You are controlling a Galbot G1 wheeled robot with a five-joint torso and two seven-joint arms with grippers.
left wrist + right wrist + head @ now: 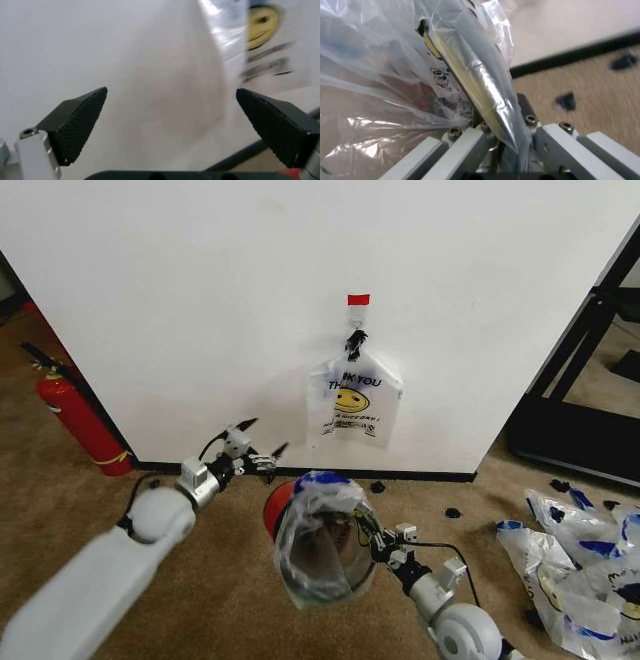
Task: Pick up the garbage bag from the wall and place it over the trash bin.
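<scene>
Garbage bag [352,408] hangs from a black clip under red tape [358,299] on the white wall [200,300]. Left gripper [258,444] hovers spread and empty near the baseboard — its wrist view catches the yellow smiley. Right gripper [378,541] clamps a clear plastic bag — seen close in its wrist view. Spare bags [575,565] litter the carpet; a fire extinguisher [82,424] stands left.

Brown carpet [200,580] with loose clear bags [570,565], fire extinguisher [80,425].
</scene>
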